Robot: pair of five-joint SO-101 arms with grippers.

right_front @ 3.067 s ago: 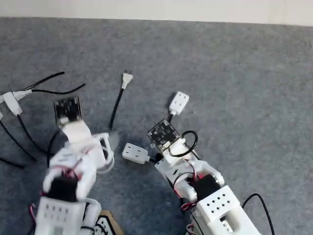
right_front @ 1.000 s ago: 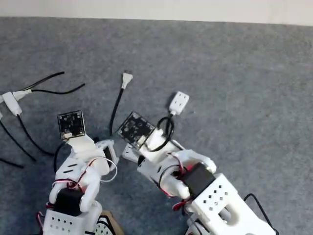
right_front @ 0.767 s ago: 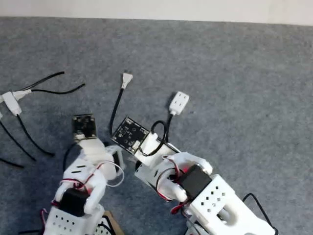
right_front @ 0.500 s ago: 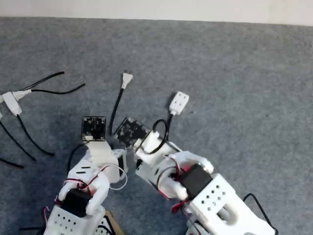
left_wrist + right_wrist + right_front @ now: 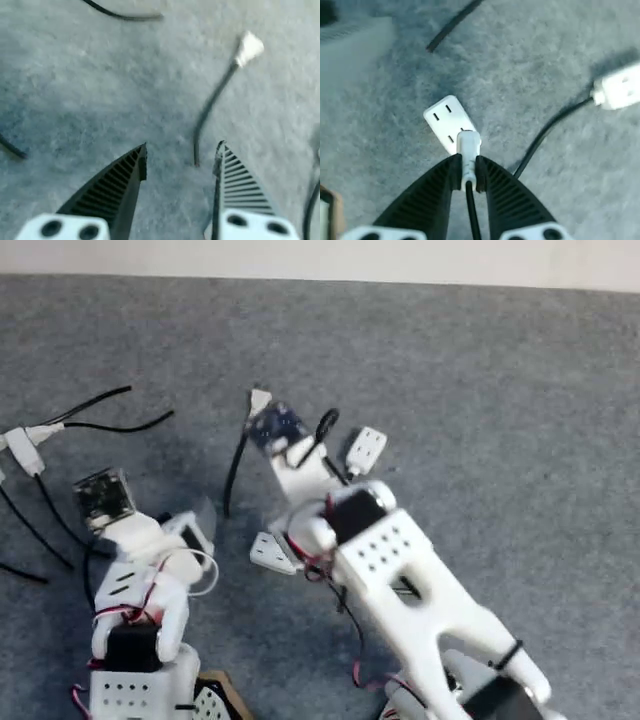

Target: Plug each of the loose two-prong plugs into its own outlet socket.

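In the right wrist view my right gripper [image 5: 467,162] is shut on a white two-prong plug [image 5: 468,143] whose black cord runs back between the fingers. The plug's tip is held above the near end of a white outlet block [image 5: 442,120], and its prongs are hidden. From above, that outlet block [image 5: 268,552] lies beside the right arm. My left gripper [image 5: 180,155] stands open above the grey carpet, the end of a black cord [image 5: 207,112] between its fingertips. That cord leads to a loose white plug [image 5: 248,47], seen from above at the far middle [image 5: 259,400].
A second white outlet block [image 5: 365,447] with its own cord lies right of the right arm's wrist. A white connector [image 5: 24,445] and several black cords lie at the far left. A brown object [image 5: 218,692] sits by the left arm's base.
The right arm has stretched out and its wrist has moved to the far side, near the loose plug. The left arm has swung to the left.
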